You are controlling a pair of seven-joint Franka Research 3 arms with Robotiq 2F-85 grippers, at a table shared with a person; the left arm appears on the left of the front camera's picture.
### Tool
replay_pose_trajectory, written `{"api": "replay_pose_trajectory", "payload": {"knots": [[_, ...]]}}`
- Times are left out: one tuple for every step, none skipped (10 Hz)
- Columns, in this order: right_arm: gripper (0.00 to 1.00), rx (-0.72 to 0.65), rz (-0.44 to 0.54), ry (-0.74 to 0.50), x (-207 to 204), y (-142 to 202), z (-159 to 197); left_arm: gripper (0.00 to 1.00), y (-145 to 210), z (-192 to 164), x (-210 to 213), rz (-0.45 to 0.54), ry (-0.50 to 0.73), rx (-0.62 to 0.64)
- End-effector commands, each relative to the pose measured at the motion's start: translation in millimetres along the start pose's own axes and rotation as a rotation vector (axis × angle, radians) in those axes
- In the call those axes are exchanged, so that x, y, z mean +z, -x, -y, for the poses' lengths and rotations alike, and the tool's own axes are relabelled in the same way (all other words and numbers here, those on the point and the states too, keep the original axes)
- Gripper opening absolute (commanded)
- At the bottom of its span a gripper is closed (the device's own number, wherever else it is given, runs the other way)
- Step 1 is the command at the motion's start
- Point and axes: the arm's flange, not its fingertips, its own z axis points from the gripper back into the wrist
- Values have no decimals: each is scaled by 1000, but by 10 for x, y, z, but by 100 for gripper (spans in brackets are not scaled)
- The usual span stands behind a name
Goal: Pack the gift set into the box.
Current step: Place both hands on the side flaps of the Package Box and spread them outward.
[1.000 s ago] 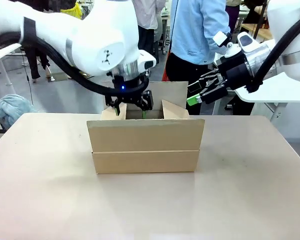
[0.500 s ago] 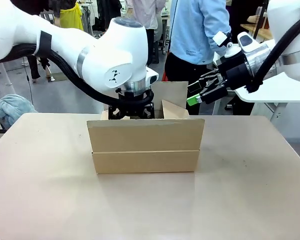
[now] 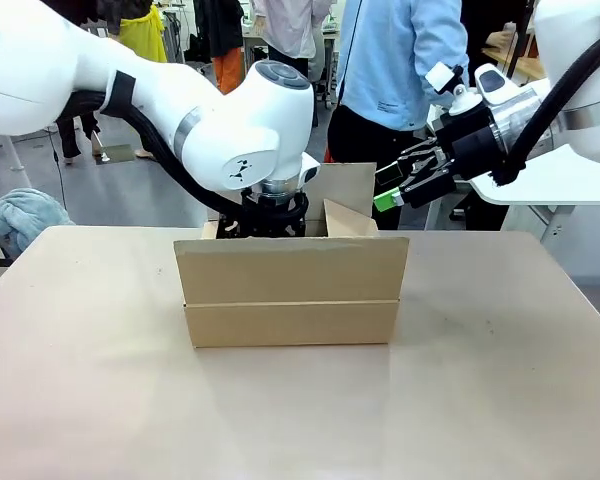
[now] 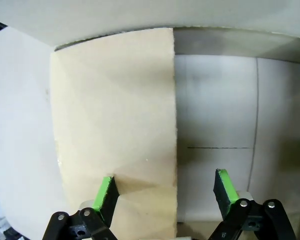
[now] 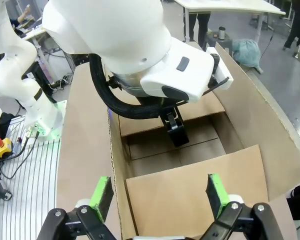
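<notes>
Two arms are in play in the front view. The box sits mid-table, top open, its near flap standing up. My left arm reaches down into it from above, the wrist dipping behind that flap. The right gripper hangs in the air just beyond the box's right end, fingers spread and holding nothing. A person stands at the far side.

From the left wrist, the left gripper is inside the carton. Its green pads are set wide apart with nothing between them. They point at a tan cardboard panel and a paler surface beside it. I can't tell which is flap and which is floor.

From the right wrist, I look down into the open top past my own spread fingers. The floor I can see is bare cardboard.

I judge the carton light and stiff along its walls, but springy at the flaps. It is likely to skate on the smooth tabletop if nudged. I'd pinch a wall rim near a corner, not a loose flap.
</notes>
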Motion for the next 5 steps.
{"api": "replay_pose_trajectory", "payload": {"knots": [[100,-12,-18,-6,25,-31,-27,100,-59,29,16,4,-101,-8],[100,-12,-18,-6,25,-31,-27,100,-66,-2,12,-17,-139,-25],[100,-12,-18,-6,25,-31,-27,100,-67,-59,19,-25,-162,-35],[100,-12,-18,-6,25,-31,-27,100,-66,-131,62,6,-161,-18],[100,-12,-18,-6,25,-31,-27,100,-50,-227,124,27,-170,-16]]}}
